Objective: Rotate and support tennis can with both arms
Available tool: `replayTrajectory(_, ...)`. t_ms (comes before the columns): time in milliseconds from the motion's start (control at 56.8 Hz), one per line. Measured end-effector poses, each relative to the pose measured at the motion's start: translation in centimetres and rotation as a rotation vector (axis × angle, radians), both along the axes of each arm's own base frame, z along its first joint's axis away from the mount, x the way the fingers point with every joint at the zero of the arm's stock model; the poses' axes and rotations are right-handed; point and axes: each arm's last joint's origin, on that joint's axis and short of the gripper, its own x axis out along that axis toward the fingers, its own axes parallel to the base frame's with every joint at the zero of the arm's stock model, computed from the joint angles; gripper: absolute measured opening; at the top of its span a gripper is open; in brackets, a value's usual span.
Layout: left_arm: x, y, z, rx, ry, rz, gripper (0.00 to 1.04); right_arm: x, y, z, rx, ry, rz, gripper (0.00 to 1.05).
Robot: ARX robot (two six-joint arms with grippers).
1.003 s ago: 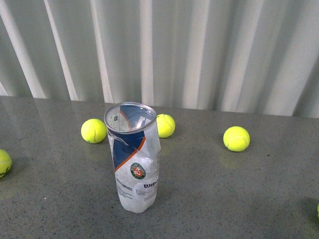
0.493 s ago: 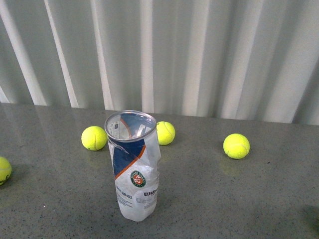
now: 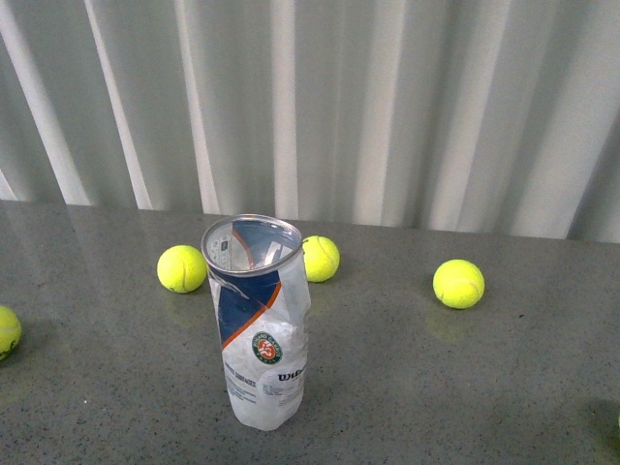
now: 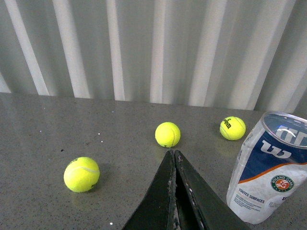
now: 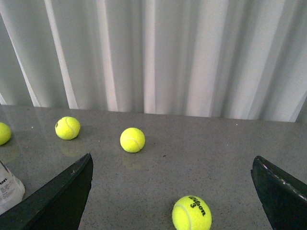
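The tennis can (image 3: 260,329), reading "Wilson" and "Roland Garros", stands upright on the worktop (image 3: 465,378), left tool (image 4: 173,158) pressed together, right tool (image 5: 172,191) spread apart.

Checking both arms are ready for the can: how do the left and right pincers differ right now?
The left pincer has its fingers pressed together, shut on nothing; the right pincer is spread wide open. The tennis can stands upright close beside the left pincer, while only part of its side shows in the right wrist view. Both are black and touch nothing.
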Motion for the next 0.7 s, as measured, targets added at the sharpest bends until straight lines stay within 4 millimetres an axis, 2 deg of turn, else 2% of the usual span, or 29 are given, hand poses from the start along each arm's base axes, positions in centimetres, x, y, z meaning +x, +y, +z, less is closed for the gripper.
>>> replayTrajectory(704, -2.4, 0.0, 0.4, 0.000, -0.014, 0.001, 0.04, 0.0, 0.0, 0.0, 0.000, 0.000, 0.000, 0.98)
